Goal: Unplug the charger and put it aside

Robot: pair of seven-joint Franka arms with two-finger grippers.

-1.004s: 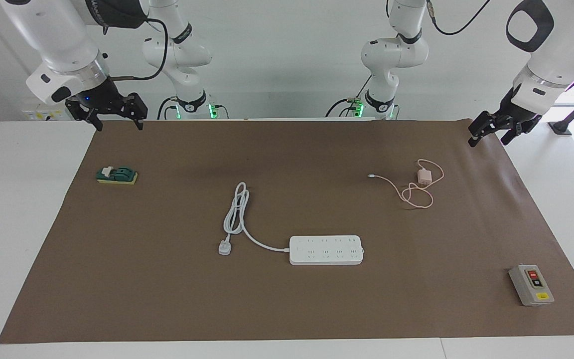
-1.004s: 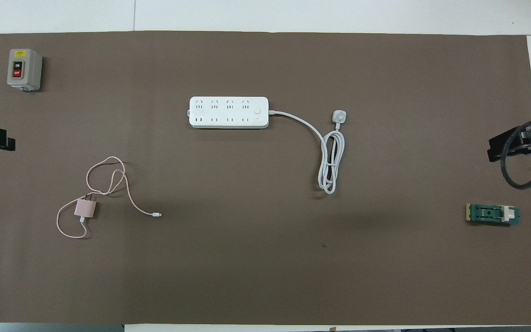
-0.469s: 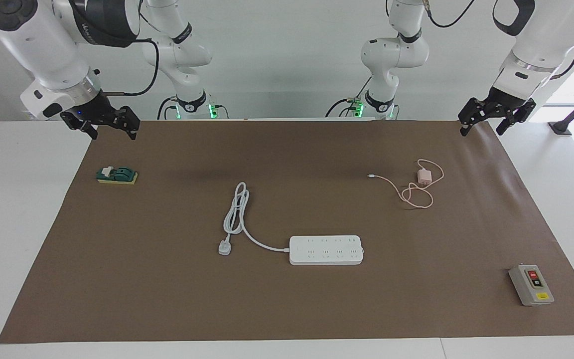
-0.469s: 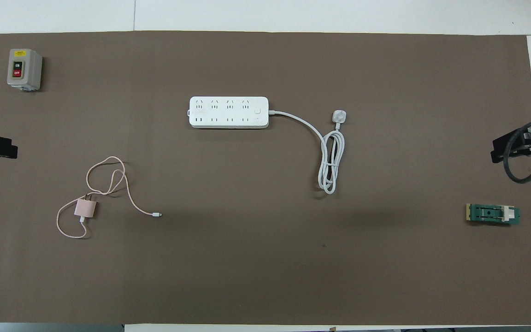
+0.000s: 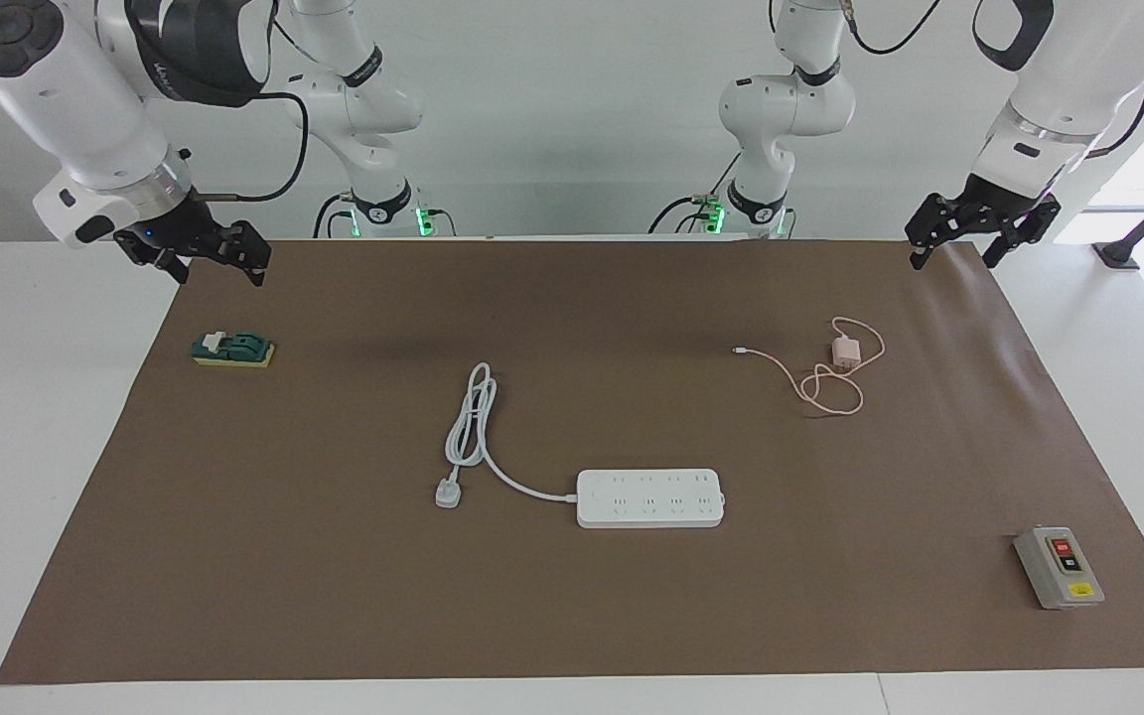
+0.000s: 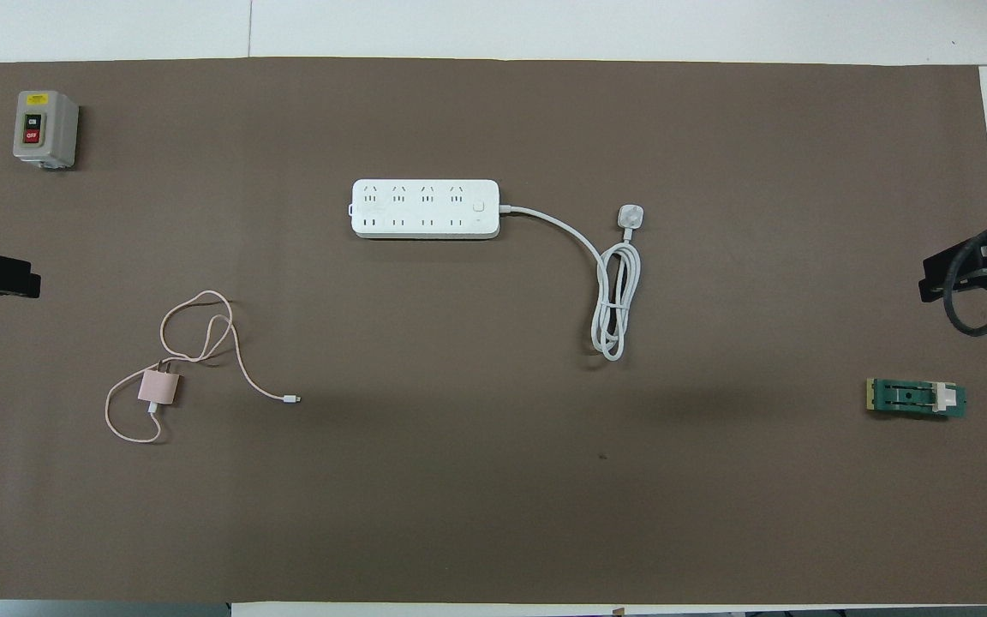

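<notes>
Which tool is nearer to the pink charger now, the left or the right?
Left. The left tool hangs over the mat's edge at the charger's end. The right tool hangs at the other end of the table.

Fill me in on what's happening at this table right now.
Nothing is being handled. The pink charger lies unplugged on the brown mat, its cable looped around it, apart from the white power strip. The left gripper hangs open over the mat's corner near the charger; the right gripper hangs open above the green block.
</notes>
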